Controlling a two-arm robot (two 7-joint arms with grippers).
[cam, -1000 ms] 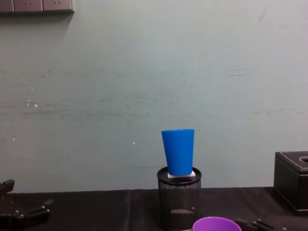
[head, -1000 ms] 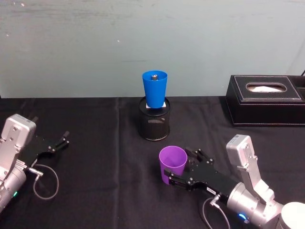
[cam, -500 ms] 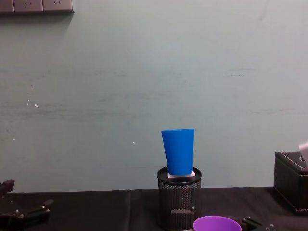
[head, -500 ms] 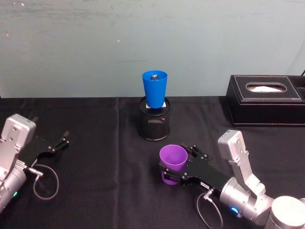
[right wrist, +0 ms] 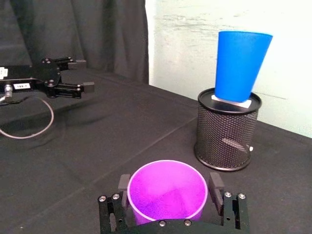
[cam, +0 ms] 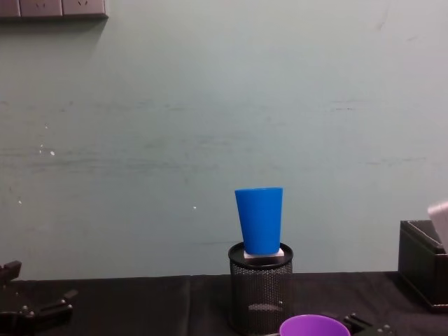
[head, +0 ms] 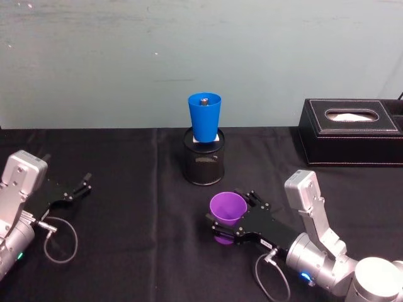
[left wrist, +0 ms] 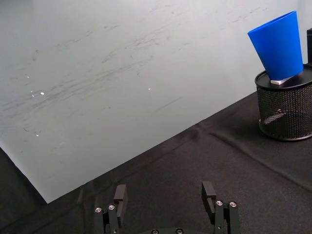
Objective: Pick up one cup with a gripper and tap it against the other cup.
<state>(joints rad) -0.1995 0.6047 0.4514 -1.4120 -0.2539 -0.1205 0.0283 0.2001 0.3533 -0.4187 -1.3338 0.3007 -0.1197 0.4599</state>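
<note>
The purple cup (head: 228, 210) stands upright on the black cloth in front of the mesh holder, mouth up. My right gripper (head: 225, 209) is open around it, one black finger on each side of the cup (right wrist: 168, 190) just under the rim. The blue cup (head: 204, 117) stands upright on a white pad on top of the black mesh pen holder (head: 203, 165), a short way beyond the purple cup; a small grey object lies inside it. From the right wrist, the blue cup (right wrist: 241, 66) lies ahead and slightly to one side. My left gripper (head: 80, 186) rests open at the far left.
A black tissue box (head: 350, 132) stands at the back right by the wall. A cable loop (head: 60, 239) lies beside the left arm. The pale wall runs close behind the pen holder.
My right gripper has moved a little forward and to the left, around the purple cup. The blue cup and the left arm have stayed still.
</note>
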